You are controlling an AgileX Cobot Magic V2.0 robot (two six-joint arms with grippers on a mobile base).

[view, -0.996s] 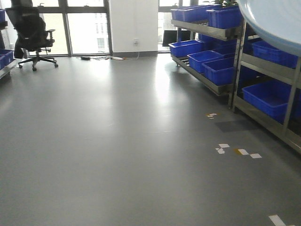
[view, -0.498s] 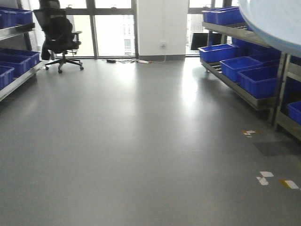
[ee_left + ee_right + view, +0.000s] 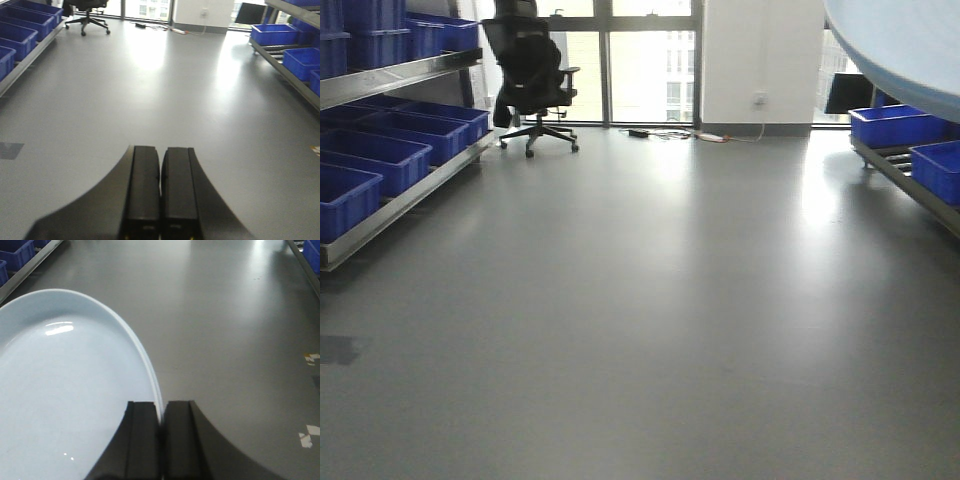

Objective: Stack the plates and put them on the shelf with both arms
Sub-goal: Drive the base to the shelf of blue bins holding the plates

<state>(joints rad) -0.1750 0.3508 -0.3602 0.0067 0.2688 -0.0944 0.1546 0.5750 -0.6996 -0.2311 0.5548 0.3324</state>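
A pale bluish-white plate [image 3: 65,390] fills the left of the right wrist view, held tilted above the grey floor. My right gripper [image 3: 161,410] is shut on its right rim, one finger over the inside and one outside. Whether it is a single plate or a stack I cannot tell. The same plate [image 3: 910,50] juts into the top right corner of the front view. My left gripper [image 3: 160,155] is shut with nothing between its fingers, hanging over bare floor. A steel shelf [image 3: 400,205] runs along the left wall and another shelf [image 3: 910,188] along the right.
Blue crates [image 3: 370,160] fill the left shelf tiers, and more crates [image 3: 895,125] sit on the right one. A black office chair [image 3: 530,75] stands by the far windows, with cables on the floor beside it. White tape marks [image 3: 310,435] dot the floor at the right.
The front view has swung left: the right shelf slid toward the frame edge, the left shelf came in, and the chair shifted rightward. The plate keeps its place in the top right corner.
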